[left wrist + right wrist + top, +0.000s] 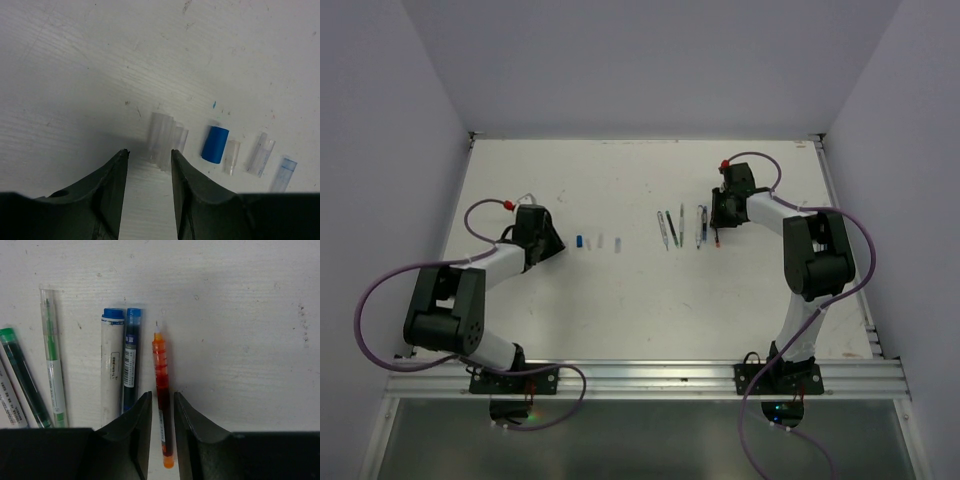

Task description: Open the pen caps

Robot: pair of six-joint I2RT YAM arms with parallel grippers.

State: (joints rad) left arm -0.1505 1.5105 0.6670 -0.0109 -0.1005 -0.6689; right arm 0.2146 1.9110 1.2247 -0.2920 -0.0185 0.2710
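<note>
Several pen caps lie in a row on the white table. In the left wrist view a cluster of clear caps [165, 137] lies just beyond my left gripper [149, 153], which is open and empty. To their right lie a blue cap [215, 144] and more clear caps [261, 153]. The blue cap [580, 242] lies right of the left gripper [558, 243] in the top view. The pens [682, 226] lie side by side. My right gripper [162, 397] is narrowly open astride the red pen [161, 367], which lies on the table with its tip bare; it also shows in the top view [717, 238].
Left of the red pen lie a dark blue pen [130, 370], a white-barrelled pen [112, 375], a clear green pen [52, 370] and a dark green pen [22, 380]. Grey walls enclose the table [640, 300] on three sides. Purple cables loop beside both arms.
</note>
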